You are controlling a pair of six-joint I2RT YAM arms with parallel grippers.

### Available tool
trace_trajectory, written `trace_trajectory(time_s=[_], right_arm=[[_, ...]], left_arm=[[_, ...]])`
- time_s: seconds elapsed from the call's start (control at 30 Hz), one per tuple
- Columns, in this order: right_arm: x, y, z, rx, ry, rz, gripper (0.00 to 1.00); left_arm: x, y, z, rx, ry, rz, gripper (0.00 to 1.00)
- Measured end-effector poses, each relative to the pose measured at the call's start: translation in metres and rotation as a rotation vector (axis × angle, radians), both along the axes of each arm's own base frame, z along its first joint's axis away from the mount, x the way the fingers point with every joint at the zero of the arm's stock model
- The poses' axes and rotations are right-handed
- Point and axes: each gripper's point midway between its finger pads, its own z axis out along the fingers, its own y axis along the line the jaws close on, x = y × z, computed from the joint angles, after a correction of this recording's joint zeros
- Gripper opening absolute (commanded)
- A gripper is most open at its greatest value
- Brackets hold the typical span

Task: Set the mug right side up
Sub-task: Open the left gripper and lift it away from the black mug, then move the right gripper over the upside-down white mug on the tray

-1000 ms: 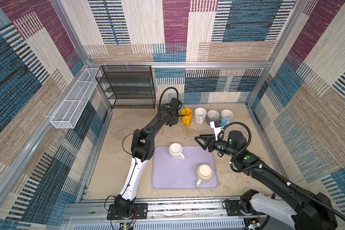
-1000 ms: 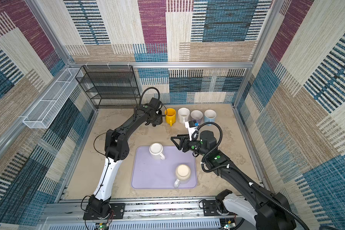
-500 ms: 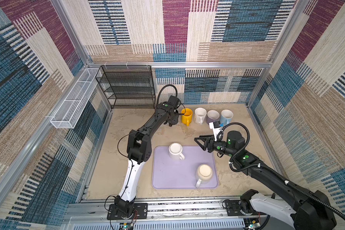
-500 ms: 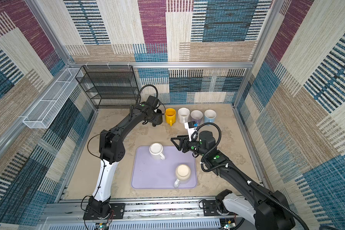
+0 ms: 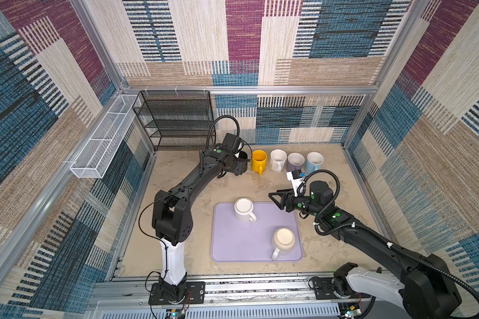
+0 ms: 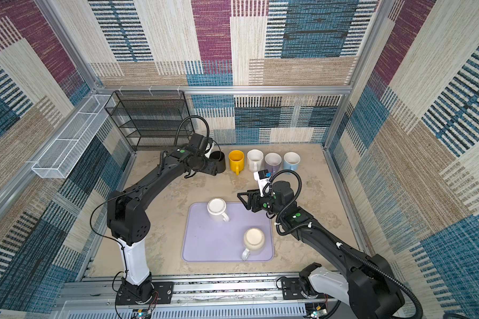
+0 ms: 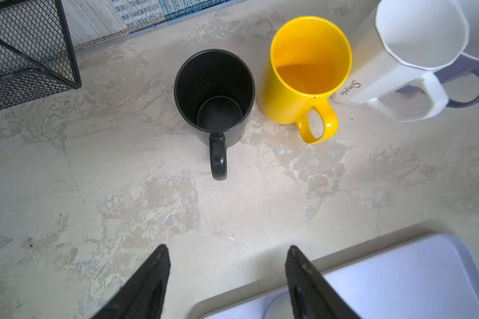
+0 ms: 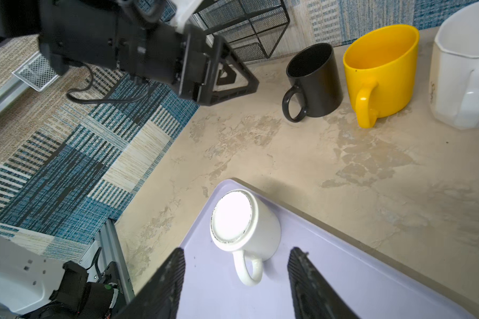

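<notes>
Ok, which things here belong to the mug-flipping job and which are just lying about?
Job: upright black mug; upside-down white mug, upside-down cream mug, both on the lavender tray.
Lying about: upright yellow mug, faceted white mug, lilac mug, blue mug in the back row; black wire rack; white wire basket.

A matte black mug (image 6: 219, 165) stands upright, mouth open upward, in the upper middle of both top views. Lower down, on the lilac mat (image 5: 233, 248), a white mug (image 5: 244, 210) sits bottom-up, and a cream mug (image 5: 284, 239) looks inverted too.
</notes>
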Motion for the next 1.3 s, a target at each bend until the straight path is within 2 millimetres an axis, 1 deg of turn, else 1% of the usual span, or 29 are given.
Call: trace_trajectory(time_s=[0.13,0.2,0.37,0.47,0.6,0.73,0.83,1.03,1.13,1.3], right_arm=[[0.001,0.001,-0.01,-0.016,0.021,0.002,0.63],[0.0,0.001,-0.019,-0.025,0.042,0.007,0.64],[-0.002,0.004,-0.035,-0.067,0.07,0.026,0.65],[-0.003,0.008,-0.038,-0.09,0.066,0.044,0.66],[-0.007,0.019,-0.045,-0.128,0.067,0.079,0.66],[-0.01,0.03,-0.056,-0.176,0.082,0.102,0.66],[-0.015,0.038,-0.065,-0.204,0.095,0.125,0.66],[-0.015,0.046,-0.075,-0.259,0.096,0.123,0.66],[-0.019,0.049,-0.078,-0.277,0.099,0.13,0.67],[-0.026,0.059,-0.083,-0.31,0.101,0.146,0.67]], left_arm=[[-0.015,0.002,0.012,-0.038,-0.02,-0.011,0.69],[-0.021,0.004,0.018,-0.047,-0.033,-0.011,0.69],[-0.042,0.005,0.024,-0.082,-0.043,-0.028,0.69],[-0.055,0.006,0.022,-0.102,-0.043,-0.022,0.69],[-0.072,0.008,0.019,-0.135,-0.044,-0.007,0.69],[-0.089,0.016,0.015,-0.164,-0.038,0.025,0.69],[-0.102,0.022,0.006,-0.173,-0.023,0.046,0.69],[-0.13,0.04,-0.004,-0.203,-0.002,0.105,0.69],[-0.134,0.046,-0.002,-0.2,-0.017,0.123,0.69],[-0.134,0.047,-0.002,-0.198,-0.019,0.128,0.69]])
